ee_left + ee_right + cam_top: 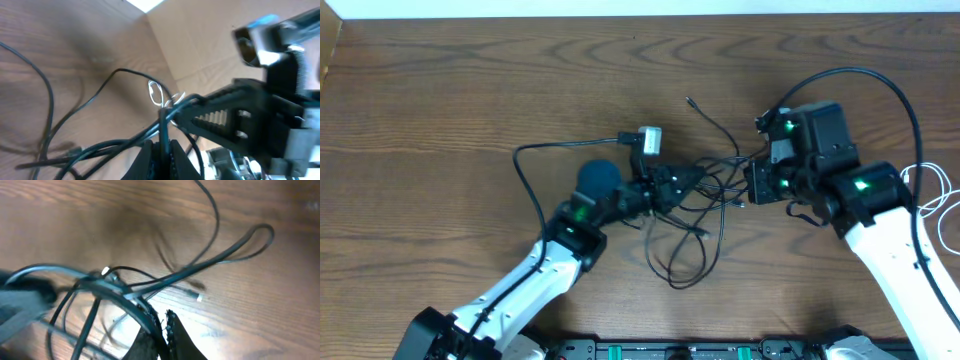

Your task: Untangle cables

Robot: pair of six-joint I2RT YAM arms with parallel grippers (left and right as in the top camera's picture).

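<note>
- You cannot trace which black cables (710, 190) cross where in the tangle: it is too small from overhead.
- The white cable (940, 195) runs off the overhead view's right edge.

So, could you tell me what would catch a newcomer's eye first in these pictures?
A knot of black cables in the middle of the wooden table stands out first. Both arms meet at it: the left fingers and right fingers each pinch a black strand from opposite sides. A white plug dangles up at the left gripper.
</note>
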